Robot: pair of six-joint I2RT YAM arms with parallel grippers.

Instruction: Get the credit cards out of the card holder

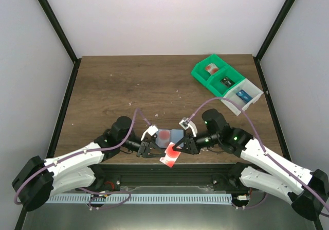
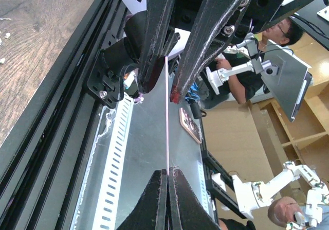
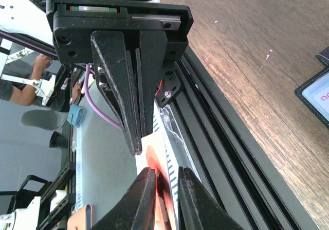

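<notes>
The credit card (image 1: 170, 156) is hanging just past the tabletop's (image 1: 128, 86) near edge, and my left fingers (image 2: 154, 204) are clenching one end of it. My right fingers (image 3: 139, 204) are straddling its red end, narrowly apart; I cannot tell whether they are gripping. The card holder (image 1: 175, 136) is lying just behind, at mid near edge. Both arms are reaching inward, raised well above the tabletop.
</notes>
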